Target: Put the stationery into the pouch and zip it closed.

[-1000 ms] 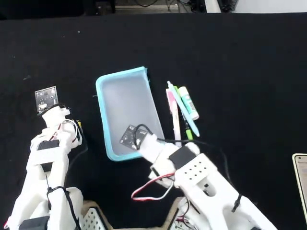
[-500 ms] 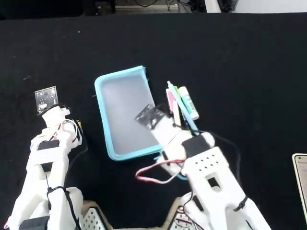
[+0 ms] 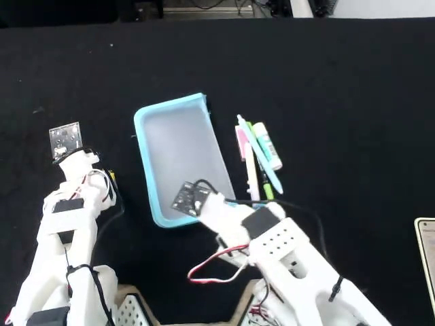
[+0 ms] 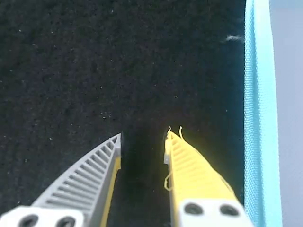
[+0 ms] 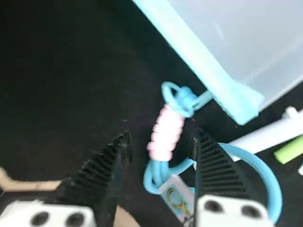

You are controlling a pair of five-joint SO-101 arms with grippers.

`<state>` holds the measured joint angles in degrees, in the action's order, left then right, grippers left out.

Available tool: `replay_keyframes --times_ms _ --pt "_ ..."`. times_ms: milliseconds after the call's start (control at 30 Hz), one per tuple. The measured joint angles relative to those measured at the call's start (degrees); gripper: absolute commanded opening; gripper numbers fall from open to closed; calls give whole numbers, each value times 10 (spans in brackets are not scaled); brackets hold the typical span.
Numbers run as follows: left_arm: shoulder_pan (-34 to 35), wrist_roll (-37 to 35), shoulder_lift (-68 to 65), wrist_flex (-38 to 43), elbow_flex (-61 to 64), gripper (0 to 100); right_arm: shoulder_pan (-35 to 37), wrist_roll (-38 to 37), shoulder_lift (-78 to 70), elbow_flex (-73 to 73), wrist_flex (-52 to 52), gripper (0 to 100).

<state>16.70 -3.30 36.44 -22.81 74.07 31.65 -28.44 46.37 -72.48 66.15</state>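
Pouch (image 3: 180, 156), its pull charm (image 5: 165, 130) between spread fingers of the low right gripper (image 5: 161, 136); left gripper (image 4: 143, 136) likewise spread, just beside its edge.

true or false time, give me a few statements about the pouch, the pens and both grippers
1. The pens lie on the table beside the pouch, not inside it. True.
2. The right gripper is shut on the pink beads. False: it is open, with one finger on each side of the beads.
3. The left gripper holds a pen. False: it is open and empty, over bare table next to the pouch's blue edge.
4. The pink beads sit on a blue cord at a corner of the pouch. True.
5. The pouch lies on top of the pens. False: the pens lie alongside it.
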Motion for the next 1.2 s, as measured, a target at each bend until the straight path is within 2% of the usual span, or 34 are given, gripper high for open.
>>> replay_keyframes --times_ms 233,400,467,533,633,833,933,1200 --pt "0 0 0 0 0 152 -31 -10 0 -25 -50 198" --pt "0 0 0 0 0 152 -33 -10 0 -27 -53 5" --pt "0 0 0 0 0 152 -33 -12 0 -27 -53 31" --pt "0 0 0 0 0 152 -35 -28 0 -27 -52 11" --pt "0 0 0 0 0 153 -73 -46 0 -5 -33 12" --pt "0 0 0 0 0 153 -135 -55 0 112 72 15" --pt "0 0 0 0 0 153 -140 -63 0 129 104 16" --pt "0 0 0 0 0 153 -140 -131 0 82 96 36"
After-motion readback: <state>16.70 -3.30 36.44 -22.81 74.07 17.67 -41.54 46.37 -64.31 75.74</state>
